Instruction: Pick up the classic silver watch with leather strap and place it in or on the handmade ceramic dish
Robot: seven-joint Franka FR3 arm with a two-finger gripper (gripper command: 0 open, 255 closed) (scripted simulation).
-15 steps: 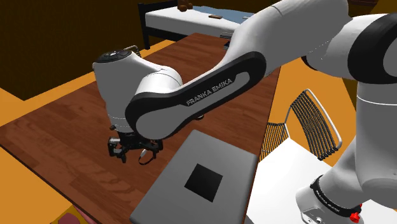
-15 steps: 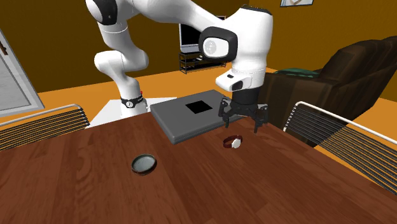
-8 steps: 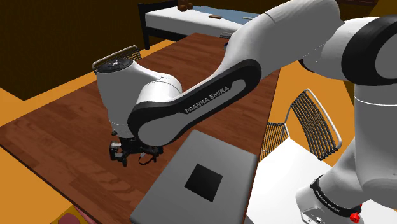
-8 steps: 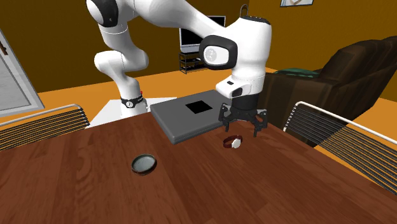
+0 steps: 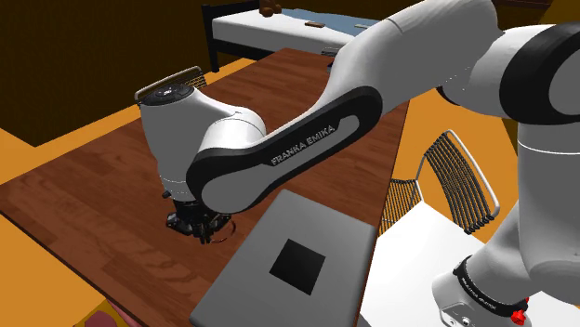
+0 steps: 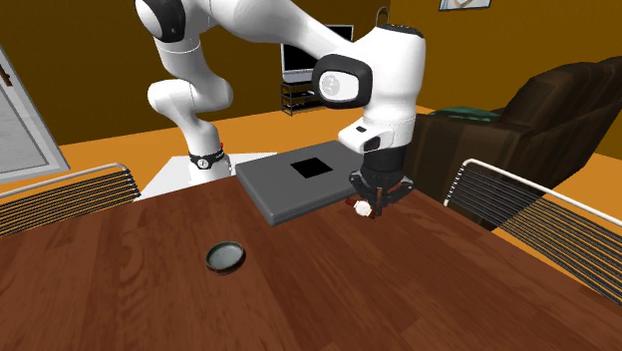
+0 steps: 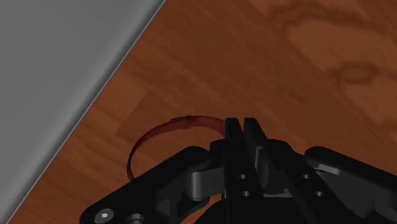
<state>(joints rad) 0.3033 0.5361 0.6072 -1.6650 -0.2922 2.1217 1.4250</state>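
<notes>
One watch [image 7: 167, 127]: thin reddish-brown strap loop curving out beside the gripper [image 7: 243, 124]; dial hidden behind the black fingers, a pale speck in the second exterior view.
Jaws: pressed together, pinching one end of the strap loop.
Place: low at the brown table [image 6: 419, 289], contact hard to make out; just beside the grey stand [image 6: 284, 184].
Dish [image 6: 226, 257]: round, dark-rimmed, well apart from the watch.

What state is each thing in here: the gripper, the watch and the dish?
gripper: shut, fingers clasped on the watch's strap, low over the table.
watch: gripped, beside the grey slab; cannot tell if lifted.
dish: upright on the table, empty, apart from the gripper.
</notes>
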